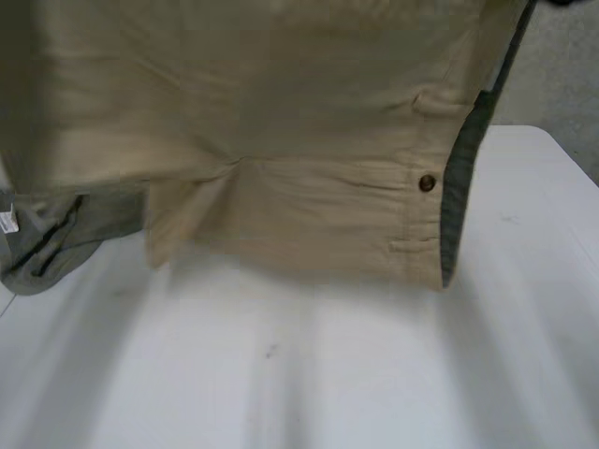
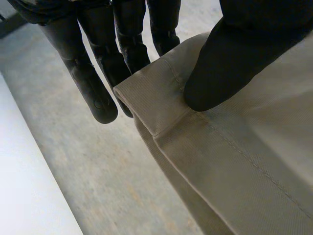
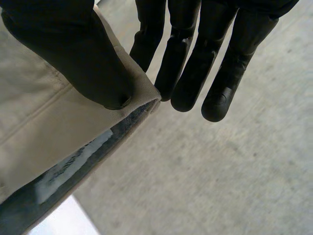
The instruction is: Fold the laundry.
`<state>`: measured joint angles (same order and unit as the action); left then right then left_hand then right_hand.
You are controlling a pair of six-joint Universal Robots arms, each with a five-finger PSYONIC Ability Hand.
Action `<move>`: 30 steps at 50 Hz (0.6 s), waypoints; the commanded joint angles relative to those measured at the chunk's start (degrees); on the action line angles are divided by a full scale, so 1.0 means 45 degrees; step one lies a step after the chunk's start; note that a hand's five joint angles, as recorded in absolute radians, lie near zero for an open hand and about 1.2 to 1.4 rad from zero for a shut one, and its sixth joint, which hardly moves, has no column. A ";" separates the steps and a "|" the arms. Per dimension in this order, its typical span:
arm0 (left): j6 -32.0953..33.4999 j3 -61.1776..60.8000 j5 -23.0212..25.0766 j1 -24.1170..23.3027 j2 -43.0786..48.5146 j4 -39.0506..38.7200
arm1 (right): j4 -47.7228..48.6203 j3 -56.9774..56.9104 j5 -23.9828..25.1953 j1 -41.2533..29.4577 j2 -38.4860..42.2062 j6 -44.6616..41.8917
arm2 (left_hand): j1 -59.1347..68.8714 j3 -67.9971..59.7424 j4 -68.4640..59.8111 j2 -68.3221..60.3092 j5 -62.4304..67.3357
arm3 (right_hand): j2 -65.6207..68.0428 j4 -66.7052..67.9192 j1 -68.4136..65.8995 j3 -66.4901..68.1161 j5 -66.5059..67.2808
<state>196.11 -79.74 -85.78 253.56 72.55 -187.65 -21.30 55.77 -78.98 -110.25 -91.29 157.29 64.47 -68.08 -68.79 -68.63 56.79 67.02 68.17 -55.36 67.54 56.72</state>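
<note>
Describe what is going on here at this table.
The robot holds a beige garment up over the white table, and it hangs spread out between the arms. The left hand pinches one corner between thumb and fingers; the right hand pinches another the same way. A brown button shows near the grey-lined edge.

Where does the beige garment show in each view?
Head view: beige garment hangs across the top, over the white table.
Left wrist view: corner pinched by the left hand.
Right wrist view: corner pinched by the right hand.
Shared landmark: dark grey lining, head and right wrist views.
</note>
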 commanded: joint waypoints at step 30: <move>0.1557 0.5203 -0.0078 -0.1112 1.3116 -0.5447 | 0.4541 -0.3270 -0.3347 -0.0558 1.0890 -0.0265 | -1.2104 1.2907 1.3063 1.3029 -1.2620 | -1.2671 -1.2927 1.0080 -1.2786 -1.2604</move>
<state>203.32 -56.28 -85.97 249.45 129.92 -208.84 3.85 45.92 -91.94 -111.17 -46.47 159.02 28.99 -36.06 -36.04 -35.93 25.44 36.22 37.59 -26.50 37.08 27.58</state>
